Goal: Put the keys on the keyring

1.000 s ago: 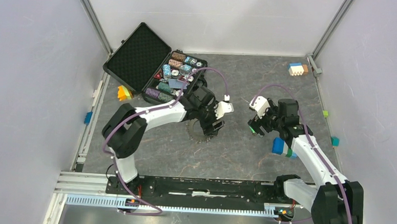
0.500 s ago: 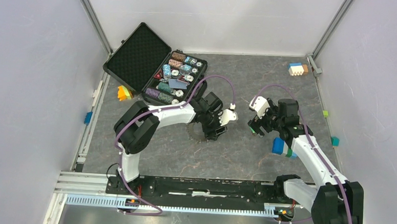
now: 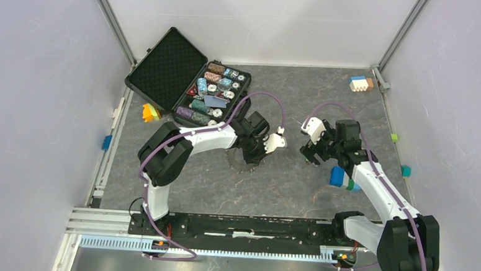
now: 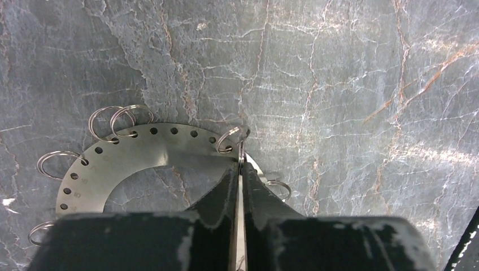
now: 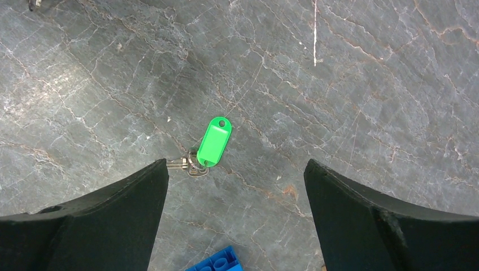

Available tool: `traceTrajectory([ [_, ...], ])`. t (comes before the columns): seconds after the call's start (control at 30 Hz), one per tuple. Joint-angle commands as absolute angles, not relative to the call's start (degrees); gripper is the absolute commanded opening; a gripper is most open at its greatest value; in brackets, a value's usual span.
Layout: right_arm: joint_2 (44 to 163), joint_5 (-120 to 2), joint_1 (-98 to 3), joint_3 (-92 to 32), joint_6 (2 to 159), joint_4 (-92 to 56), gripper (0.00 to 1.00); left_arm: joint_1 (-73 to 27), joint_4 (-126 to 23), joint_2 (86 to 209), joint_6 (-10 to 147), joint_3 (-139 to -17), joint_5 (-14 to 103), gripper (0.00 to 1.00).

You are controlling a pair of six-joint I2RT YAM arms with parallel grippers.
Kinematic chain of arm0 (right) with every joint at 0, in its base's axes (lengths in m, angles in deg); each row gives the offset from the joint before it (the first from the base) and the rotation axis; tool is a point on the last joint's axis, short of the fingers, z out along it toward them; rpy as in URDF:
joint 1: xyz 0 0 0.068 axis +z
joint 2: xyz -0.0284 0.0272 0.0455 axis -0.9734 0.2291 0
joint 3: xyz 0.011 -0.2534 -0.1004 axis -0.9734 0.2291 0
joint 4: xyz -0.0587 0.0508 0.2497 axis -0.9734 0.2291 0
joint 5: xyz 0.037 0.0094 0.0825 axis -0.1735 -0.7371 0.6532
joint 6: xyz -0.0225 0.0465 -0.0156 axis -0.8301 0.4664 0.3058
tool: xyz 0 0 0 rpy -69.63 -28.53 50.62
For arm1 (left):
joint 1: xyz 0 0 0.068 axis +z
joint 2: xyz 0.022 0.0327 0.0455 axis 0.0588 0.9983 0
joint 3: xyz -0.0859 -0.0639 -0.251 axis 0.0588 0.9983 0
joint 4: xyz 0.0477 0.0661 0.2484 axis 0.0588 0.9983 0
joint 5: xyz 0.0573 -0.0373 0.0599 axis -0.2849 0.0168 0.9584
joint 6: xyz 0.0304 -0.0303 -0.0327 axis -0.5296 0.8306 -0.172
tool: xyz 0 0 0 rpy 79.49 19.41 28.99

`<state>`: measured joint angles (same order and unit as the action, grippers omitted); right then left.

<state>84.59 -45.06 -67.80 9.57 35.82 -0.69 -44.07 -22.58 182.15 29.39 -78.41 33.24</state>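
Faint tiny marks sit beside the holes of the keyring, too small to read. No other text shows.

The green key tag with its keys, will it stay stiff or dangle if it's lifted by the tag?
It would probably dangle: the keys look loosely linked to one end of the green key tag, so they should swing below it. The tag looks like thin plastic and is likely light. Lying flat, it would probably slide rather than roll if pushed.
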Motion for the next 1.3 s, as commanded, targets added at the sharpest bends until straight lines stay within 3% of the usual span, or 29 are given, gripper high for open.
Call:
traceTrajectory([
  [0.0,84.85,-44.11,-67.62,8.79,35.57,-1.05,0.96,-44.09,-22.24,181.79,29.73,-81.38,31.79,0.04],
  [0.27,85.37,-38.2,-67.66,6.79,36.28,-0.97,0.97,-41.74,-23.21,176.08,32.14,-80.59,24.25,0.02],
  [0.5,87.67,-16.64,-66.6,2.13,39.18,-4.96,0.97,-36.49,-30.3,169.45,37.56,-75.83,8.94,0.02],
  [0.87,95.3,-4.61,-57.69,-4.72,45.07,-11.96,0.75,-35.83,-32.97,163.39,42.93,-73.01,-0.59,0.02],
  [1.27,97.95,1.47,-54.87,-4.86,35.88,-2.53,0.55,-35.82,-35.44,157.81,35.7,-67.99,1.86,0.02],
])
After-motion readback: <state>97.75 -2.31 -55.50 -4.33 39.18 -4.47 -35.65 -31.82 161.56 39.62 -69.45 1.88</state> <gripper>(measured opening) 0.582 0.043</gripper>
